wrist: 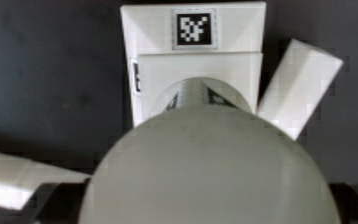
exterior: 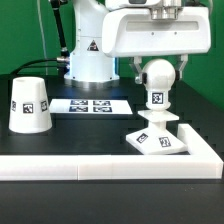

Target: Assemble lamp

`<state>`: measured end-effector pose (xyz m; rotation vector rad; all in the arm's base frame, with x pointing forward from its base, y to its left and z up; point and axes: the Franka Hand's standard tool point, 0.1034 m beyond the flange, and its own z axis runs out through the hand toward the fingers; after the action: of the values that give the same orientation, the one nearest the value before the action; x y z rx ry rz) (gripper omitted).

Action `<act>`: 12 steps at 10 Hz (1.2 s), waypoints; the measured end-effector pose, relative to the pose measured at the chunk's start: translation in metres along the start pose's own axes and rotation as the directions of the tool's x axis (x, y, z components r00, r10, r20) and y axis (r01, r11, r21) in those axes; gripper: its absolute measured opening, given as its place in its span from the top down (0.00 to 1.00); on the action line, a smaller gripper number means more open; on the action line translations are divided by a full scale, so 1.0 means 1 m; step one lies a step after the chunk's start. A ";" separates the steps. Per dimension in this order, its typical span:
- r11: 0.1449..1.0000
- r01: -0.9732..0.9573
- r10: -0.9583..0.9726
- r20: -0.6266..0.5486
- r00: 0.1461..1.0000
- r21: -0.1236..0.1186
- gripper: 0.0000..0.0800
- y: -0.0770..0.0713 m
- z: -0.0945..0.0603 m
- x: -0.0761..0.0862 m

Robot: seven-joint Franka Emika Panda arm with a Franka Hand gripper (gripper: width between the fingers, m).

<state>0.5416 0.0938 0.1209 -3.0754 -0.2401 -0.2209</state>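
Note:
The lamp's round bulb [exterior: 157, 74] stands upright on its tagged stem [exterior: 157, 98] on the flat square base [exterior: 160, 141], near the exterior view's right. My gripper [exterior: 160, 74] hangs straight over it with one dark finger on each side of the bulb. A small gap shows on the exterior view's right side, but the gripper is closed on the bulb. In the wrist view the bulb [wrist: 202, 160] fills the middle between my gripper's fingers. A tagged white part of the lamp [wrist: 194, 60] shows beyond it. The tapered shade [exterior: 30, 103] stands alone at the exterior view's left.
The marker board [exterior: 92, 105] lies flat between the shade and the base. The long white border wall [exterior: 100, 165] runs along the front and turns up the exterior view's right side, close to the base. The robot's pedestal [exterior: 88, 55] stands behind.

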 end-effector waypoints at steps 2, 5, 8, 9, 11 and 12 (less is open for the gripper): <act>0.987 -0.161 0.161 -0.001 0.987 0.002 0.28 -0.004 0.000 0.001; 0.935 -0.354 0.354 0.000 0.935 0.002 0.28 -0.002 0.000 0.000; 0.849 -0.528 0.528 0.005 0.849 0.010 0.28 -0.001 0.000 0.000; 0.808 -0.589 0.589 0.009 0.808 0.012 0.28 -0.001 0.000 0.000; 0.647 -0.763 0.762 0.050 0.646 0.003 0.28 -0.003 0.000 -0.002; 0.574 -0.819 0.818 0.064 0.572 -0.009 0.28 -0.005 0.000 -0.002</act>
<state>0.5391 0.0988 0.1206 -2.7772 1.1740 -0.0636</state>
